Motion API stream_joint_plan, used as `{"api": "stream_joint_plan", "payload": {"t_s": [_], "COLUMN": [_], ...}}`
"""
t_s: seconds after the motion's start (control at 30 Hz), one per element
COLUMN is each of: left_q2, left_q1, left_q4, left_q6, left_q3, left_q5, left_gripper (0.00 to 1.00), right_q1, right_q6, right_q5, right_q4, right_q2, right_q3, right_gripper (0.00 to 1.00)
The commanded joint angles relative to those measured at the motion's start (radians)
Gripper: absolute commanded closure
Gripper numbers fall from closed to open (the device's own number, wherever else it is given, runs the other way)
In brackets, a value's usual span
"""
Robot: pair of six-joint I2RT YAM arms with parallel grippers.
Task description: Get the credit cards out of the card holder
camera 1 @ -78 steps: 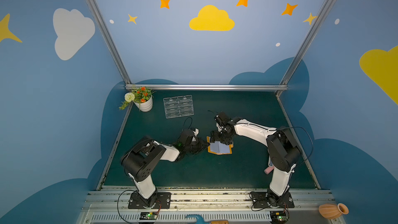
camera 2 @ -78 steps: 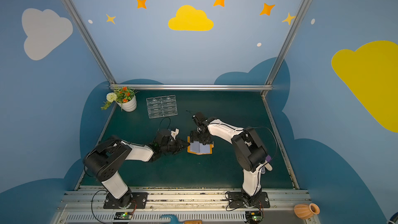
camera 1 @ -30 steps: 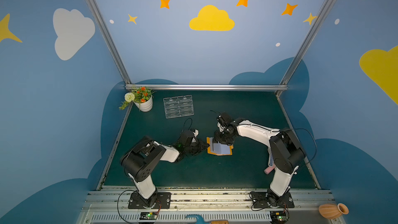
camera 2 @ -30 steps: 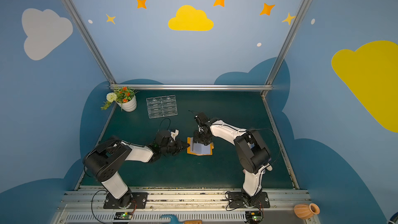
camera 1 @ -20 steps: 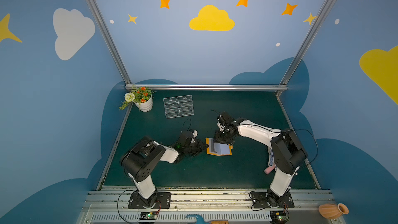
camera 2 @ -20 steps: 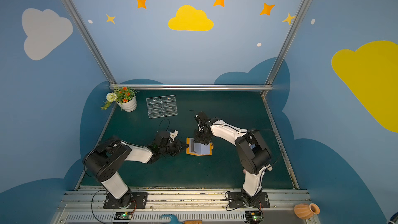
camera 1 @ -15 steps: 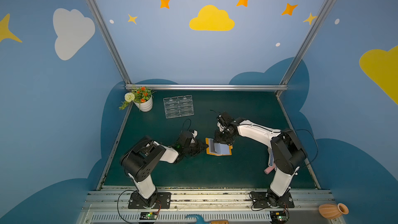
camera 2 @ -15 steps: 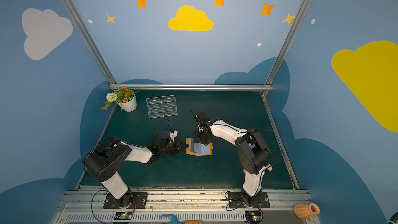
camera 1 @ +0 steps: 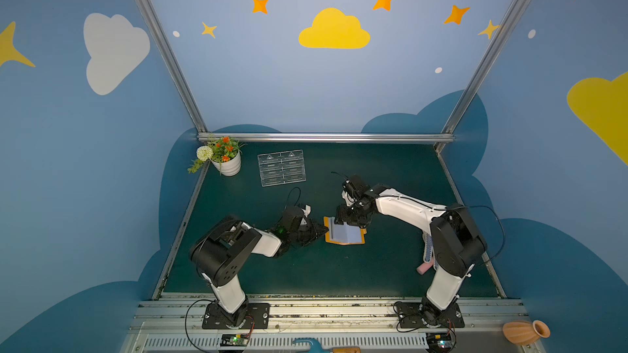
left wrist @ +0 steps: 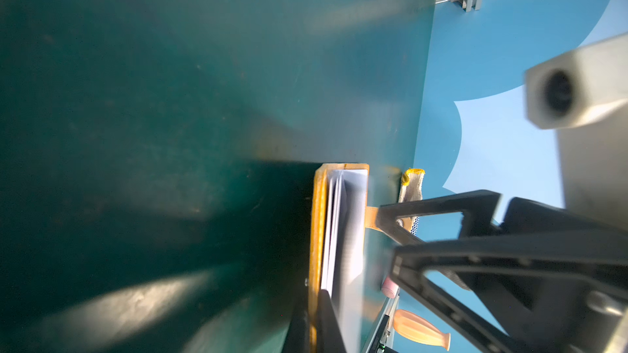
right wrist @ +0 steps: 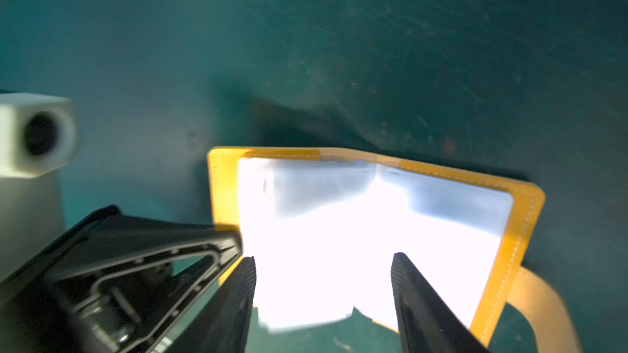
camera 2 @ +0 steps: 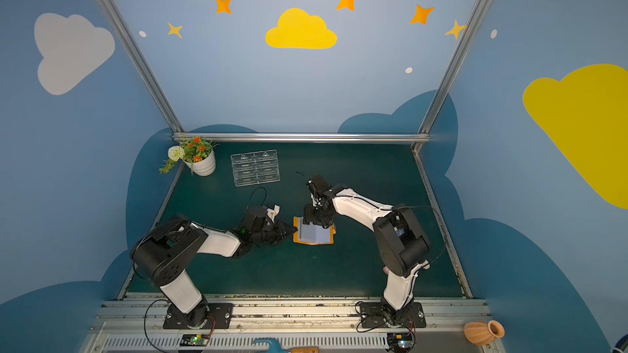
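Note:
The card holder [camera 1: 345, 233] [camera 2: 314, 232] lies open on the green table, an orange-yellow booklet with pale sleeve pages. My left gripper [camera 1: 323, 229] [camera 2: 293, 229] is shut on the left edge of its orange cover. The left wrist view shows the cover [left wrist: 317, 219] pinched between the dark fingers [left wrist: 328, 320]. My right gripper [camera 1: 342, 220] [right wrist: 324, 256] hovers open over the pages [right wrist: 356, 239], which glare white. Nothing sits between its fingers [right wrist: 238, 300]. The credit cards are not visible in any view.
A clear acrylic tiered stand [camera 1: 281, 168] and a white flower pot [camera 1: 227, 164] stand at the back left. A knit glove and a pink object [camera 1: 425, 266] lie by the right arm's base. An orange vase [camera 1: 525, 332] lies beyond the front rail.
The right gripper's jaws have spread wider above the pages. The left gripper has kept its grip on the cover and has barely moved.

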Motion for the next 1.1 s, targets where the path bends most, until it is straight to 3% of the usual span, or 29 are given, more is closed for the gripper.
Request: {"api": "stream_joint_plan", "payload": {"t_s": [0.0, 0.17, 0.4, 1.07], "left_q2": [0.0, -0.005, -0.007, -0.017], "left_q1": [0.007, 0.008, 0.007, 0.008], "left_q4": [0.018, 0.018, 0.02, 0.02], "left_q6": [0.002, 0.003, 0.004, 0.005], "left_q3": [-0.011, -0.015, -0.014, -0.015], "left_q5": [-0.004, -0.006, -0.004, -0.001], "left_gripper": [0.96, 0.96, 0.96, 0.96], "right_q1": [0.009, 0.021, 0.056, 0.066], "right_q6": [-0.014, -0.025, -0.039, -0.043], "right_q5": [-0.02, 0.018, 0.126, 0.13], "right_q4": [-0.017, -0.069, -0.165, -0.169], "right_q2": [-0.024, -0.01, 0.066, 0.144], "right_q3": [0.03, 0.061, 0.131, 0.144], "right_gripper": [0.43, 0.42, 0.23, 0.21]}}
